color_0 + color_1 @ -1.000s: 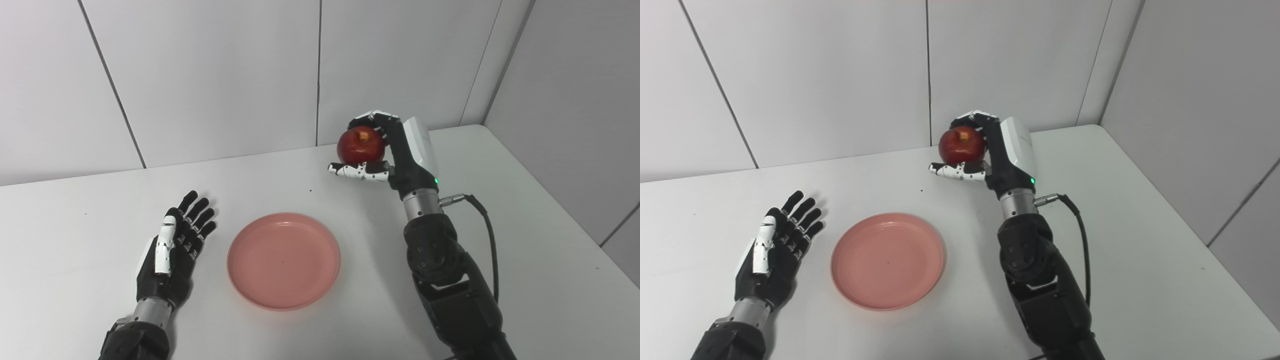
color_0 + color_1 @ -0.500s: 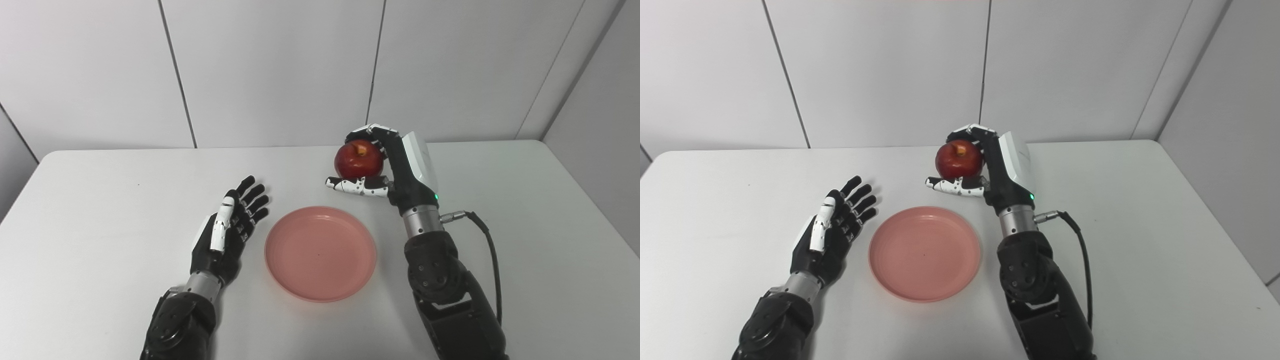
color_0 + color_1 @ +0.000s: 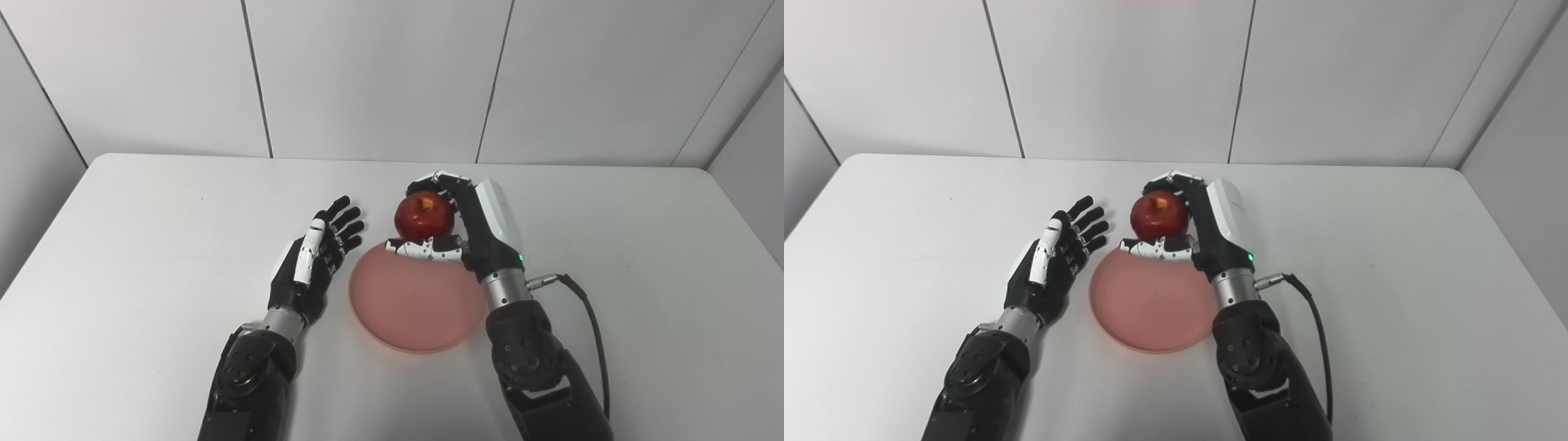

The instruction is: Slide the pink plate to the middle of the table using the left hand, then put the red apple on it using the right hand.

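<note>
Right hand [image 3: 465, 236] hides pink plate [image 3: 416, 306] far rim, red apple [image 3: 424, 215] underside.

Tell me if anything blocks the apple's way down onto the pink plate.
Nothing visible does. The right hand holds the red apple over the far rim of the pink plate, whose surface is bare. The left hand lies open beside it.

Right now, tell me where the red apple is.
The red apple is held in the right hand, raised at the far rim of the pink plate, mid-table in both views.
</note>
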Available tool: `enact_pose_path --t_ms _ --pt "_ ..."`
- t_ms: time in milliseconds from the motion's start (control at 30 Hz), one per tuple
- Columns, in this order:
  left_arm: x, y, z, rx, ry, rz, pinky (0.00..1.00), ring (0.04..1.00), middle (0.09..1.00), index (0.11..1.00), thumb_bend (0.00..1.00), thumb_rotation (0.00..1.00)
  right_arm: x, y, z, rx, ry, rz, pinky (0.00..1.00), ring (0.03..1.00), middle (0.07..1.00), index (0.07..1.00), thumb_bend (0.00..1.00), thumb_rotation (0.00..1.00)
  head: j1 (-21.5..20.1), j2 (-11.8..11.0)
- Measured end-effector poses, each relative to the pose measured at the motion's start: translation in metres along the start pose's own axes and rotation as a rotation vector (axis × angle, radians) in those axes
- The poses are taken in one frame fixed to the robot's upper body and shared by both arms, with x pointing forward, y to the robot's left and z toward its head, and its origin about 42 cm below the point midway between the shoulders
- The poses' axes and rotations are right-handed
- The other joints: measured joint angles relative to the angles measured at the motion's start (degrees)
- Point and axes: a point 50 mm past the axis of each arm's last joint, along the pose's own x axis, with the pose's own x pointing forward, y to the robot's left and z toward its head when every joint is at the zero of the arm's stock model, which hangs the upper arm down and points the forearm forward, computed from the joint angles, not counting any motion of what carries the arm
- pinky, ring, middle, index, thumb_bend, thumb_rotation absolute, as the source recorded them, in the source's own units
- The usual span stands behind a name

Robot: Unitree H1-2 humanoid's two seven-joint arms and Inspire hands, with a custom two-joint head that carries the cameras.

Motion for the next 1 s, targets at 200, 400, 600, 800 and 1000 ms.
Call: enact_pose_path --t_ms 200,400,600,800,1000 --pt "0.001 -0.002 0.000 -0.002 -0.002 0.008 0.90 0.885 0.895 0.880 0.36 1.00 0.000 0.011 -0.010 0.000 0.023 0.037 0.32 0.390 0.468 0.486 0.52 0.13 0.9 0.4" --pt "0.001 -0.003 0.001 0.009 -0.004 0.014 0.89 0.885 0.896 0.883 0.37 1.00 -0.006 0.020 -0.022 0.014 0.057 0.068 0.33 0.393 0.466 0.486 0.52 0.13 1.1 0.5" --pt "0.001 -0.002 0.001 0.009 -0.005 0.016 0.88 0.886 0.893 0.882 0.37 1.00 -0.013 0.029 -0.036 0.000 0.105 0.094 0.33 0.397 0.470 0.486 0.52 0.13 1.1 0.7" --pt "0.001 -0.003 0.001 0.008 -0.007 0.024 0.88 0.884 0.893 0.882 0.36 1.00 -0.016 0.034 -0.042 -0.016 0.125 0.111 0.35 0.411 0.482 0.487 0.51 0.13 1.3 0.9" --pt "0.001 -0.003 0.001 0.008 -0.007 0.025 0.87 0.887 0.893 0.880 0.36 1.00 -0.017 0.036 -0.043 -0.024 0.114 0.114 0.34 0.409 0.486 0.487 0.51 0.13 1.3 1.0"
